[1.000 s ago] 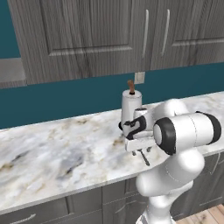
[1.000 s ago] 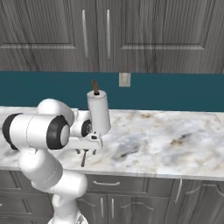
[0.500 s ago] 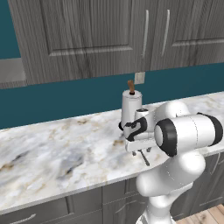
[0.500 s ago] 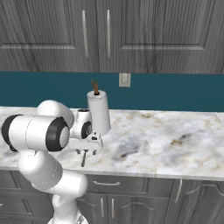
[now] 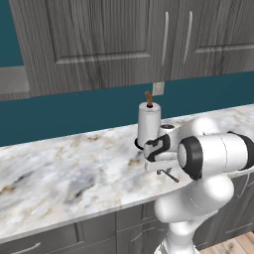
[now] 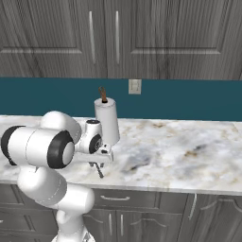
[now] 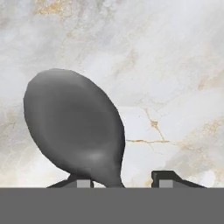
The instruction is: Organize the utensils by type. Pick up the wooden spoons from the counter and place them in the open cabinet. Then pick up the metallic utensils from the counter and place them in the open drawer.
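One dark grey, spoon-shaped metal utensil (image 7: 74,127) is being straddled at its slim neck by the fingers (image 7: 168,177); whether they are gripping cannot be told. Probably stiff, light, slippery.

Teal back wall (image 6: 189,101) carrying a small pale wall outlet (image 6: 134,86), the landmark for this entry. Above the outlet: a run of dark grey wood-grain upper cabinet doors (image 6: 170,38) with slim vertical silver handles (image 6: 117,30). Below and slightly left of the outlet: a white paper-towel roll (image 6: 107,121) on a brown-tipped post; lower still, dark grey base fronts (image 6: 156,215), with a strip of light wood floor (image 5: 233,245) at their foot.
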